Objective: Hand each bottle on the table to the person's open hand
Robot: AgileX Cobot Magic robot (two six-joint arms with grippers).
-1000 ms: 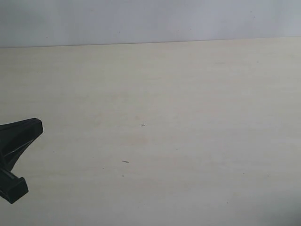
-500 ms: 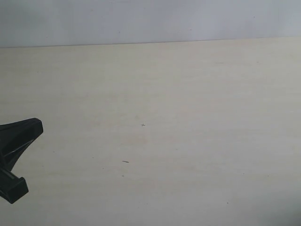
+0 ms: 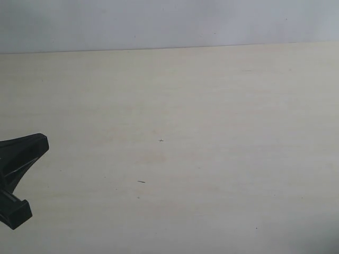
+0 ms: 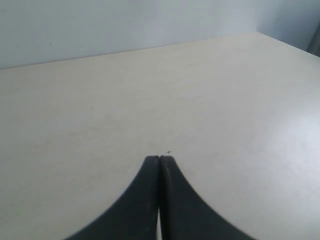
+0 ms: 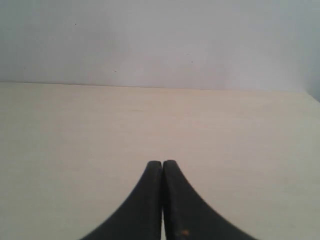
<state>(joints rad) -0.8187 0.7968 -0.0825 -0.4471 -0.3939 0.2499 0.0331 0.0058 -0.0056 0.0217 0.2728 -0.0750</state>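
No bottles and no person's open hand show in any view. The pale cream table (image 3: 201,121) lies bare, marked only by a few tiny dark specks. My left gripper (image 3: 42,143) reaches in at the lower left edge of the exterior view. Its black fingertips are pressed together with nothing between them, as the left wrist view shows (image 4: 159,159), well above the table (image 4: 90,100). My right gripper (image 5: 162,163) is also shut and empty over the table (image 5: 70,130). It is out of the exterior view.
A plain pale grey wall (image 3: 169,24) rises behind the table's far edge. A small cross-shaped mark (image 3: 161,140) and a short dark streak (image 3: 141,181) sit on the tabletop. The table's far right corner (image 4: 257,34) shows in the left wrist view.
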